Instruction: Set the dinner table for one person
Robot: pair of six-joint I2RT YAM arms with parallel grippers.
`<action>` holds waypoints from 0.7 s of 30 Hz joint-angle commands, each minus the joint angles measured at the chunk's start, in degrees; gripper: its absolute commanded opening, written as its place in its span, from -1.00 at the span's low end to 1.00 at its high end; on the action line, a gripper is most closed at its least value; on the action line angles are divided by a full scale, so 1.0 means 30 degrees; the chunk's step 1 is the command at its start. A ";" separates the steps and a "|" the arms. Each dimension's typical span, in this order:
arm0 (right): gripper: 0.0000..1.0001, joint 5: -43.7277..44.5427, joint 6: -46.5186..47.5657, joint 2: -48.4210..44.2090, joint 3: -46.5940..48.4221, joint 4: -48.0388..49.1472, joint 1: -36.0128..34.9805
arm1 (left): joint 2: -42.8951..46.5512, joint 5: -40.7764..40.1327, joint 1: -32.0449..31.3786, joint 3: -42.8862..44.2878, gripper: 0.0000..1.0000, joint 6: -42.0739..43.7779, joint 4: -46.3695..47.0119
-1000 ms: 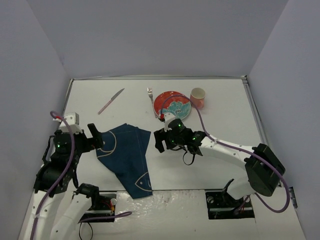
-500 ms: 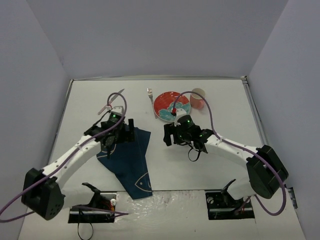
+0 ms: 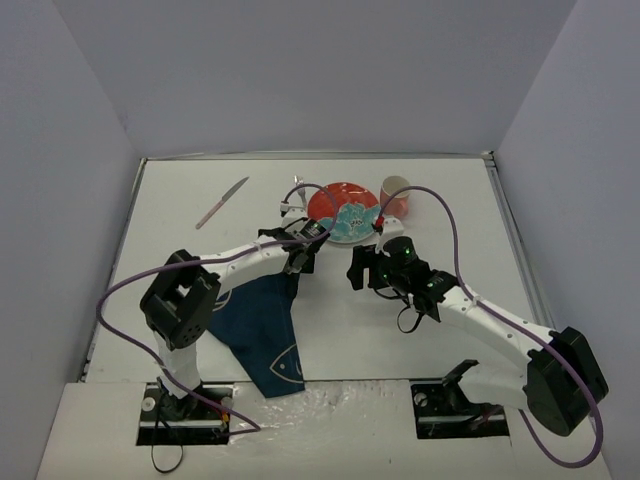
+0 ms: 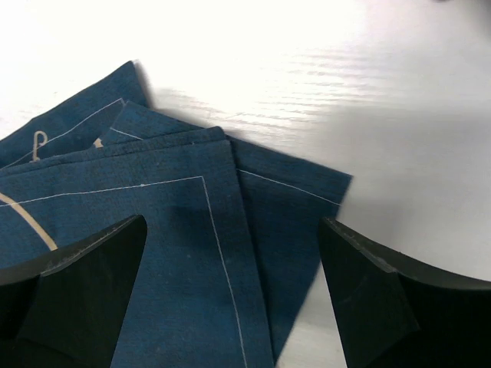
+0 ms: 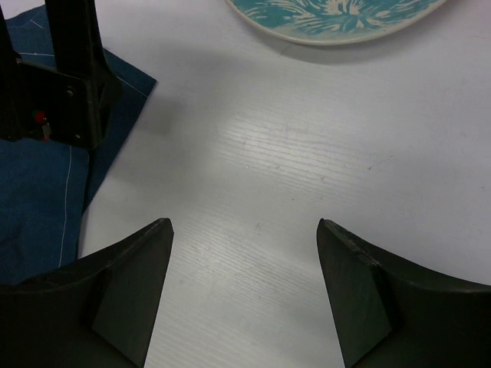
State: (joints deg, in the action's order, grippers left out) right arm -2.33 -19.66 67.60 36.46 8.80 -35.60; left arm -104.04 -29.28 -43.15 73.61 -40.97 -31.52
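Since left claw (image 3: 300, 258) swung from 9 o'clock side to placemat's (image 3: 255, 320) 1 o'clock corner, jaws apart, empty: cloth regrasp likely. Right claw (image 3: 362, 270) apart, empty, shifted slightly right, plate (image 3: 345, 210) at 12 o'clock. White table (image 3: 470, 220) beneath all, unset.

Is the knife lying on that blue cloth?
No. The knife lies on the bare white dinner table, up at the far left and well apart from the blue cloth.
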 commanded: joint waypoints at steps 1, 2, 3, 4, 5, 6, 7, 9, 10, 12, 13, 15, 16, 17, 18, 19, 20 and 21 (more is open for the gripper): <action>0.44 0.0195 -0.0021 -0.0827 -0.0234 0.0818 0.0377 | -0.0617 -0.2405 -0.0119 0.1349 0.80 -0.0382 -0.1541; 0.44 0.0143 -0.0010 -0.0883 -0.0269 0.0830 0.0417 | -0.0739 -0.2516 -0.0119 0.1337 0.78 -0.0429 -0.1670; 0.44 0.0097 -0.0009 -0.0884 -0.0300 0.0861 0.0433 | -0.0817 -0.2594 -0.0119 0.1276 0.75 -0.0491 -0.1794; 0.44 0.0026 -0.0019 -0.0856 -0.0325 0.0904 0.0431 | -0.0875 -0.2651 -0.0119 0.1198 0.72 -0.0541 -0.1865; 0.44 -0.0068 -0.0038 -0.0800 -0.0344 0.0961 0.0413 | -0.0913 -0.2690 -0.0119 0.1104 0.71 -0.0579 -0.1886; 0.44 -0.0141 -0.0056 -0.0746 -0.0379 0.1049 0.0429 | -0.0983 -0.2709 -0.0119 0.1048 0.70 -0.0649 -0.1904; 0.44 -0.0230 -0.0092 -0.0685 -0.0412 0.1158 0.0441 | -0.1064 -0.2721 -0.0119 0.0995 0.69 -0.0722 -0.1916; 0.44 -0.0542 -0.0201 -0.0553 -0.0456 0.1468 0.0441 | -0.1263 -0.2698 -0.0119 0.0884 0.63 -0.0900 -0.1893; 0.44 -0.0740 -0.0256 -0.0477 -0.0504 0.1632 0.0441 | -0.1352 -0.2664 -0.0119 0.0794 0.61 -0.0974 -0.1859; 0.44 -0.1025 -0.0434 -0.0337 -0.0629 0.2045 0.0467 | -0.1572 -0.2581 -0.0119 0.0612 0.52 -0.1073 -0.1802; 0.44 -0.1190 -0.0506 -0.0294 -0.0684 0.2214 0.0470 | -0.1658 -0.2575 -0.0119 0.0555 0.48 -0.1137 -0.1868; 0.43 -0.1473 -0.0649 -0.0240 -0.0795 0.2522 0.0457 | -0.1764 -0.2548 -0.0119 0.0402 0.37 -0.1266 -0.1987; 0.43 -0.1543 -0.0724 -0.0240 -0.0858 0.2654 0.0441 | -0.1762 -0.2517 -0.0119 0.0290 0.33 -0.1322 -0.1998; 0.43 -0.1571 -0.0779 -0.0240 -0.0927 0.2751 0.0441 | -0.1748 -0.2516 -0.0119 0.0207 0.31 -0.1364 -0.1970; 0.43 -0.1606 -0.0836 -0.0240 -0.0996 0.2849 0.0441 | -0.1736 -0.2511 -0.0119 0.0121 0.28 -0.1406 -0.1946; 0.44 -0.1690 -0.0899 -0.0240 -0.1059 0.2955 0.0441 | -0.1736 -0.2470 -0.0119 0.0016 0.22 -0.1448 -0.1946; 0.44 -0.1755 -0.0917 -0.0240 -0.1111 0.3035 0.0441 | -0.1719 -0.2458 -0.0110 -0.0064 0.18 -0.1485 -0.1945; 0.44 -0.1814 -0.0917 -0.0240 -0.1157 0.3105 0.0441 | -0.1696 -0.2458 -0.0099 -0.0134 0.15 -0.1520 -0.1945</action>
State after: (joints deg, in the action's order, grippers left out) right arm -6.15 -21.33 67.00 33.26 12.73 -34.52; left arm -110.16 -35.03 -43.44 73.72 -43.98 -36.09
